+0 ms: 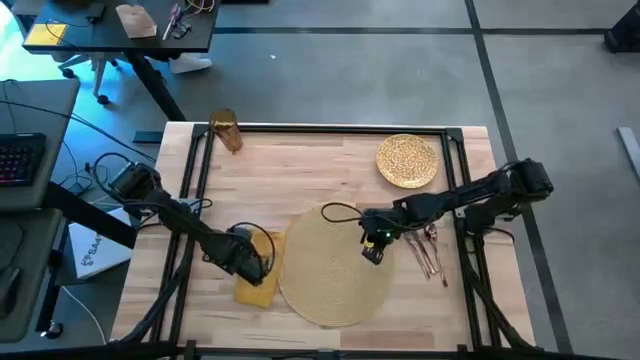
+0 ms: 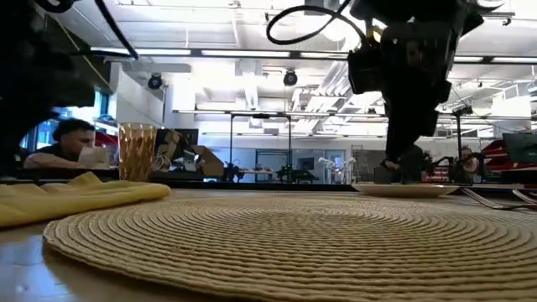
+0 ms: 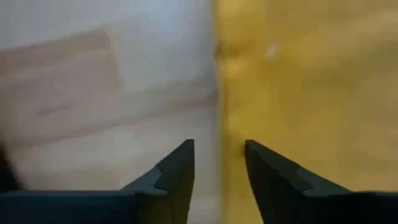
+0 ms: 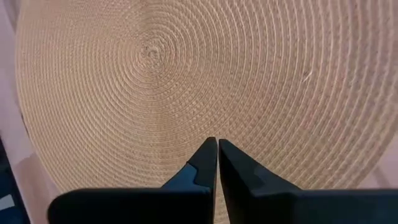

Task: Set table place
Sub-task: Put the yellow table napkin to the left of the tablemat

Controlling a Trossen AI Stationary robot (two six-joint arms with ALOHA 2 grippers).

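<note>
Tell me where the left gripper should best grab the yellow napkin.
Probably at the napkin's edge beside bare table, coming straight down. The left gripper hovers open astride that edge; the cloth lies flat and folded, so pinching its raised border suits it best.

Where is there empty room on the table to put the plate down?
The placemat top is bare. Open wood lies between the cup and plate. It is crowded by the napkin under the left gripper, and by the cutlery near the right gripper.
</note>
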